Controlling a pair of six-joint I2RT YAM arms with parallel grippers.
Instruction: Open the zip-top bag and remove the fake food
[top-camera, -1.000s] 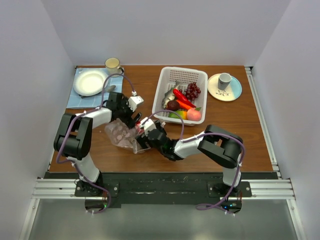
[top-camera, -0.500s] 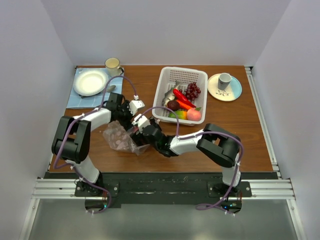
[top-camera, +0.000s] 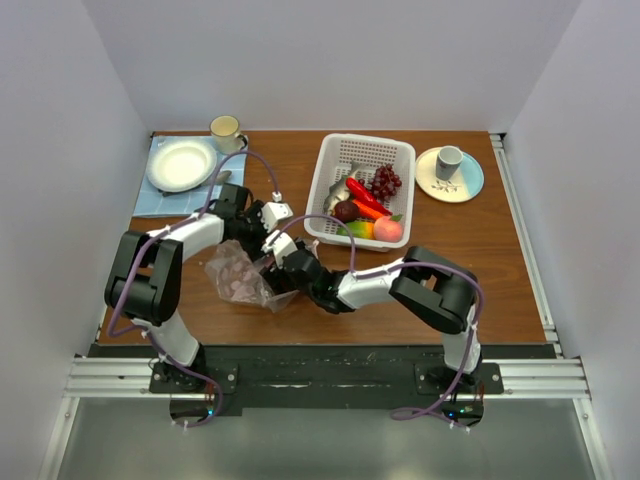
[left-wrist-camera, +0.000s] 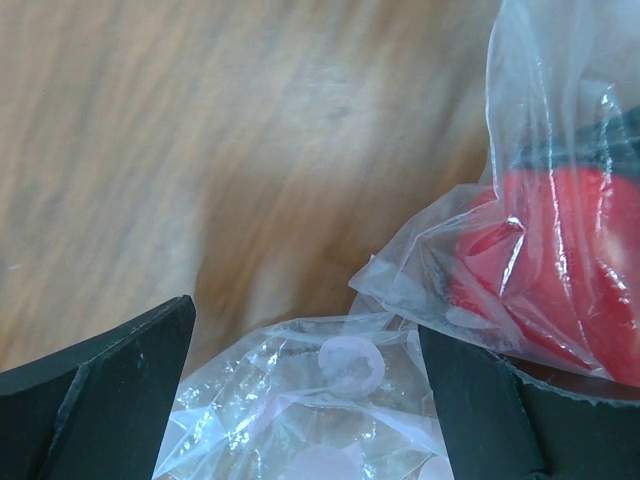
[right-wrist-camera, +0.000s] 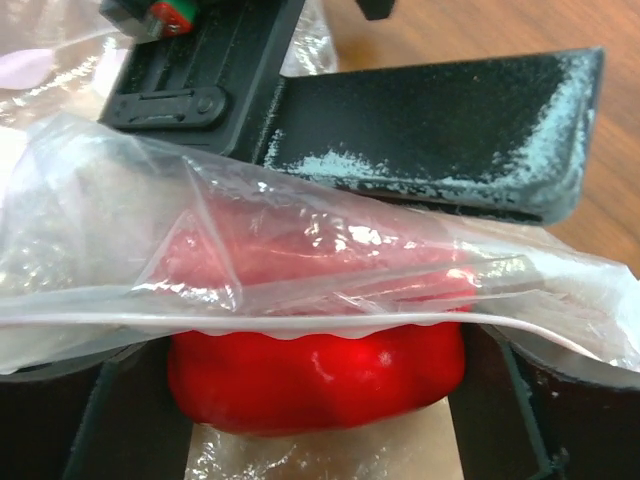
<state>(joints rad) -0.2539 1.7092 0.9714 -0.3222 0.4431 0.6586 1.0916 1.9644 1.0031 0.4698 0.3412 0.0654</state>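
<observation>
The zip-top bag (top-camera: 235, 276) lies crumpled on the table left of centre. My right gripper (top-camera: 271, 267) is at its mouth, shut on a glossy red fake food piece (right-wrist-camera: 315, 385) that sits half under the bag's film (right-wrist-camera: 120, 250). My left gripper (top-camera: 258, 238) is just behind it, jaws wide apart, with loose dotted film (left-wrist-camera: 300, 430) lying between them. The red piece shows through the plastic at the right of the left wrist view (left-wrist-camera: 560, 270). Other fake food, including a red chili (top-camera: 365, 196), grapes (top-camera: 385, 182) and a pink-red fruit (top-camera: 388, 229), lies in the white basket (top-camera: 330, 160).
A white plate (top-camera: 180, 164) on a blue cloth and a yellow mug (top-camera: 226, 129) stand at the back left. A small plate with a grey cup (top-camera: 449, 162) stands at the back right. Both arms crowd together over the bag.
My right gripper has moved left and slightly away from me, further into the bag's mouth. The bag has bunched up to the left. My left gripper has shifted only slightly.
</observation>
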